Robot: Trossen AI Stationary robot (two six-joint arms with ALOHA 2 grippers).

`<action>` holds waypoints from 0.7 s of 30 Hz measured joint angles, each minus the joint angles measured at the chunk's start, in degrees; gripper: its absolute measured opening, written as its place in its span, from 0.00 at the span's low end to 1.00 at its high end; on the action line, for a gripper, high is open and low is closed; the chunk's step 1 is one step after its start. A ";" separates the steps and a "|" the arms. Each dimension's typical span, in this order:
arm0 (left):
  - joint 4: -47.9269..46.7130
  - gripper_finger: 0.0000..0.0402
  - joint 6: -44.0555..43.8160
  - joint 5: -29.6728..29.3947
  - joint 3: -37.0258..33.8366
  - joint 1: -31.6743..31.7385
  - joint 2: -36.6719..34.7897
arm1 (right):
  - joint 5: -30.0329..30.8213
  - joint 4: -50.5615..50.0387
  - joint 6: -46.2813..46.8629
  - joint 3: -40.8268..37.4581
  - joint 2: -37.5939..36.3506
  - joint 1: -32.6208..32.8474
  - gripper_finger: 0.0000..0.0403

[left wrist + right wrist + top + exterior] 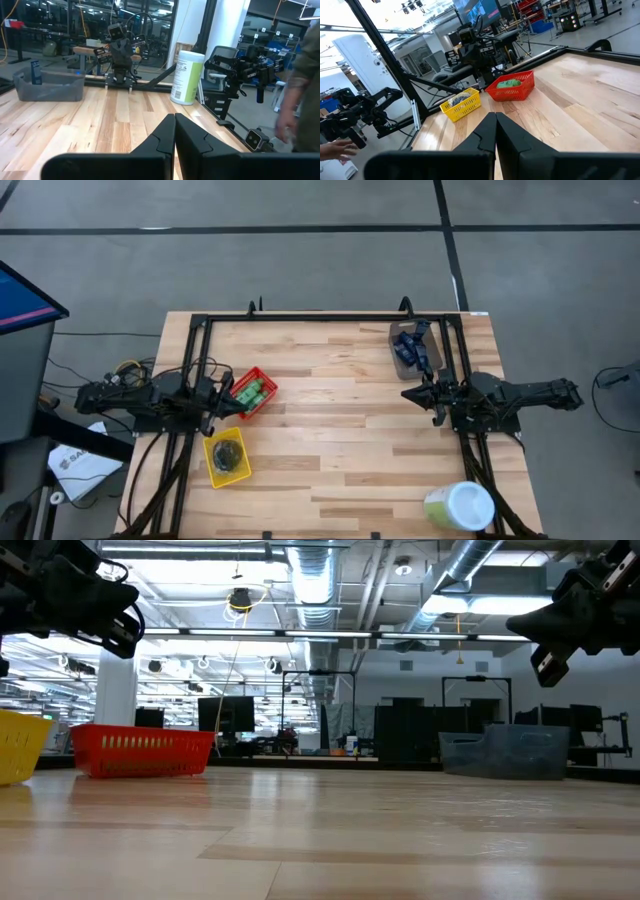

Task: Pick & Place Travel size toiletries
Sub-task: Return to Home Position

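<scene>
The red bin (256,393) holds bright green little bottles (250,395), also visible in the right wrist view (509,83). Dark round discs (228,452) lie in the yellow bin (228,458). Dark blue flat tubes (410,345) sit in the grey bin (408,350) at the far right. My left gripper (236,403) is shut and empty, hovering just left of the red bin above the table. My right gripper (406,394) is shut and empty too, in the air just near of the grey bin. In both wrist views the fingers (175,127) (495,127) are closed together.
A large pale green-and-white tub (460,506) lies at the table's near right corner. The black frame rail (330,316) runs along the far edge. Bare wood stretches across the table's middle (330,430). A person's hand (340,147) and sleeve (300,75) show beyond the table.
</scene>
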 joint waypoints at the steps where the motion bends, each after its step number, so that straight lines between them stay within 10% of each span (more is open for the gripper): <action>1: 0.00 0.01 0.00 0.00 0.00 0.00 0.00 | 0.00 0.00 0.00 0.00 0.00 0.00 0.00; 21: 1.05 0.01 3.55 -2.05 -0.02 0.00 0.02 | 0.00 0.00 0.00 0.02 0.00 0.00 0.00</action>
